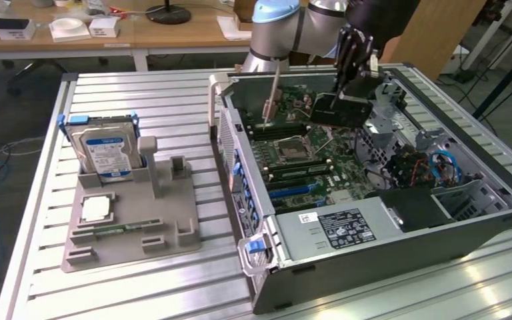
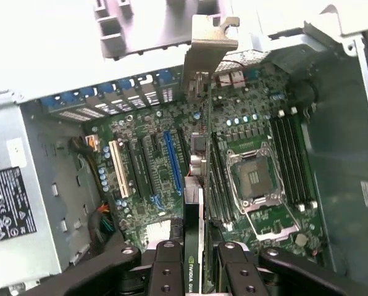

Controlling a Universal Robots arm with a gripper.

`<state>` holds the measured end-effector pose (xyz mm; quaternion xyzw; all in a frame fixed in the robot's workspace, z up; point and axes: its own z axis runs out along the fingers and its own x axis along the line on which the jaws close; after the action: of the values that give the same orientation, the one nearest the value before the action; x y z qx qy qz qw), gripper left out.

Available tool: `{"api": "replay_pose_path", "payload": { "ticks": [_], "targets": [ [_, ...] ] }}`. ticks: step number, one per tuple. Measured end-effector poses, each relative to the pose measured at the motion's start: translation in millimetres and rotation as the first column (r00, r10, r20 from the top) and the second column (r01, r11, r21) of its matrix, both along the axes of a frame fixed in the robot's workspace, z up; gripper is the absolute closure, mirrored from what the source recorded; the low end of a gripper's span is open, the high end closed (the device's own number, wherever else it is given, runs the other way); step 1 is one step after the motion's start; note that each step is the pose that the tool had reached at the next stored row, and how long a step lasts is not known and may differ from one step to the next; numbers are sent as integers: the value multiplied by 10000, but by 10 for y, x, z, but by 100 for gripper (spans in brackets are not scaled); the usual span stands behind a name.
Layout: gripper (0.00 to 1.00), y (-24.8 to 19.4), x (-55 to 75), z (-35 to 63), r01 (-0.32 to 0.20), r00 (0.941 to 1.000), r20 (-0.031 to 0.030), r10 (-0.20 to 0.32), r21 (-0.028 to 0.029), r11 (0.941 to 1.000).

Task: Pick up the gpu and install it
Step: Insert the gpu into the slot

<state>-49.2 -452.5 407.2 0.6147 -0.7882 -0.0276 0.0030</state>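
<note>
Wrist view shows jaws clamping thin, dark gpu (image 2: 200, 203), silver-bracketed.

The arm (image 1: 269, 50) is built of smooth silver-grey tubes joined by rounded housings. Beyond the far wall of the computer case (image 1: 399, 267), one housing wears a pale blue cap (image 1: 274, 12) and its neighbour a grey one. Just above the case's open side the silver gives way to a black wrist part, with thin black cables (image 1: 352, 50) running along it. The gripper (image 1: 352, 92) is black too. Its flat, jointed link bars (image 2: 165, 271) carry round pivot pins (image 2: 131, 251) and small screw holes.
</note>
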Motion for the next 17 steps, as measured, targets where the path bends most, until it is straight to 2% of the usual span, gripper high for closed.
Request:
{"api": "replay_pose_path", "payload": {
  "ticks": [4, 8, 12, 17],
  "targets": [
    [74, 0, 0, -3, -646, 9979, 0, 646, 0, 9979],
    [74, 0, 0, -5, -1278, 9918, 0, 1278, 0, 9918],
    [74, 0, 0, -7, -1887, 9820, 0, 1887, -1, 9820],
    [74, 0, 0, -8, -2633, 9647, -1, 2633, -1, 9647]
  ]
}}
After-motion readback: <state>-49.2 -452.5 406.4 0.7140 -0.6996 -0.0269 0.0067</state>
